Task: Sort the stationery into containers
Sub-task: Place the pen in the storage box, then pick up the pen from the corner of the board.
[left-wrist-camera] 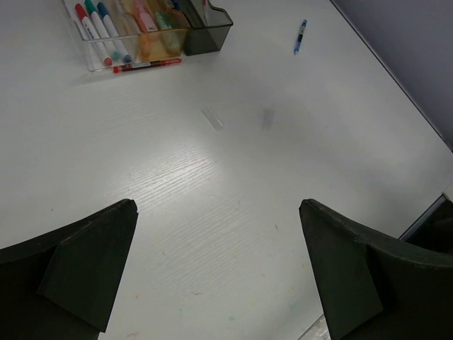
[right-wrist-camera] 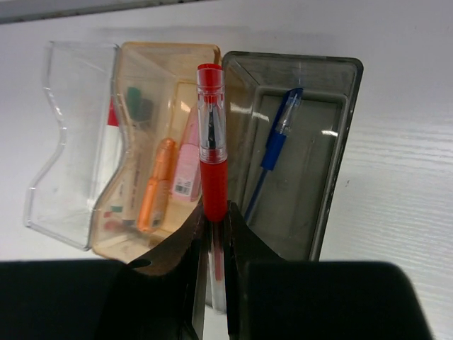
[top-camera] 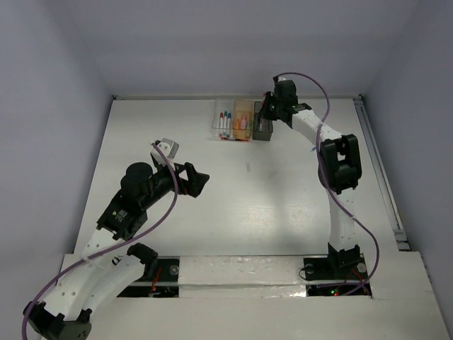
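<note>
fig. top, left-wrist and right-wrist views of the sorting table [top-camera: 212,219].

the left claw [left-wrist-camera: 219,273] is shown spread to its widest. its two dark fingers [left-wrist-camera: 85,269] are set far apart at the lower corners of the left-wrist view. nothing is held, and only bare tabletop is seen in the gap. the three bins are found in a touching row well ahead of this claw and to its left: the clear bin [left-wrist-camera: 79,39], the orange bin [left-wrist-camera: 182,34] and the grey bin [left-wrist-camera: 212,35]. capped markers [left-wrist-camera: 99,25] in red, teal and blue are seen lying in the clear bin. a loose red pen [left-wrist-camera: 148,65] is laid flat on the table just outside the clear bin, on the wall nearest the claw. a loose blue pen [left-wrist-camera: 300,37] is seen far ahead and slightly to the claw's right, apart from the grey bin.

the right claw [right-wrist-camera: 216,234] is shown almost closed and clamped on a red-capped pen [right-wrist-camera: 212,149]. the pen is gripped near its middle and projects straight ahead from the fingertips. it is lined up over the shared wall of the orange and grey bins. whether it touches either bin cannot be told. a blue pen [right-wrist-camera: 276,145] is seen lying lengthwise in the grey bin, ahead and to the right of this claw. an orange marker [right-wrist-camera: 156,184] and a pink item [right-wrist-camera: 187,166] are seen in the orange bin, ahead and to the left. the clear bin lies farthest left.
</note>
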Controlling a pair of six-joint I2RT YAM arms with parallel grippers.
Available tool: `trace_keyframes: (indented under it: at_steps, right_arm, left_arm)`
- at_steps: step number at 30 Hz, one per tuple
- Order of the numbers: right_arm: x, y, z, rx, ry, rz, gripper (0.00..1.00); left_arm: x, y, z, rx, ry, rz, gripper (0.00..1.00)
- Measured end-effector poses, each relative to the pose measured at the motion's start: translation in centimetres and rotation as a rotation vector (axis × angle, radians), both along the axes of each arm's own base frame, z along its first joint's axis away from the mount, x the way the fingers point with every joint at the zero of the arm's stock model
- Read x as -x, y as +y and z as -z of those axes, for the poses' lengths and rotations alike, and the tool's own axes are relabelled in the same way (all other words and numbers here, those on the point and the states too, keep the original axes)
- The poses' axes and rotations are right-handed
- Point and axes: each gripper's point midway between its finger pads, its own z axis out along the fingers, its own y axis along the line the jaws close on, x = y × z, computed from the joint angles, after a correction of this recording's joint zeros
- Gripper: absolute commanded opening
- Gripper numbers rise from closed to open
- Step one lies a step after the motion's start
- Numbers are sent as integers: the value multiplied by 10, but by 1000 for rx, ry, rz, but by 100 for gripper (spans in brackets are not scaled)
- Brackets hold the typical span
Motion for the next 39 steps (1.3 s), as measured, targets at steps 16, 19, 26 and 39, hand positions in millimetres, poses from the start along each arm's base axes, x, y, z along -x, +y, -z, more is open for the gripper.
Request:
trace_keyframes:
  at_steps: [16, 19, 26, 39]
  right_arm:
    - [4, -12, 16, 59, 52, 30, 60]
    - [7, -24, 8, 83, 42, 70, 53]
    - [47, -102, -34, 117, 1, 273, 31]
    - [98, -271, 29, 296, 189, 666, 65]
  left_arm:
    - [-2, 1, 2, -6, 4, -11, 99]
    - [-2, 1, 2, -5, 3, -11, 99]
    - [1, 3, -4, 6, -17, -12, 99]
    - [11, 2, -17, 30, -59, 9, 99]
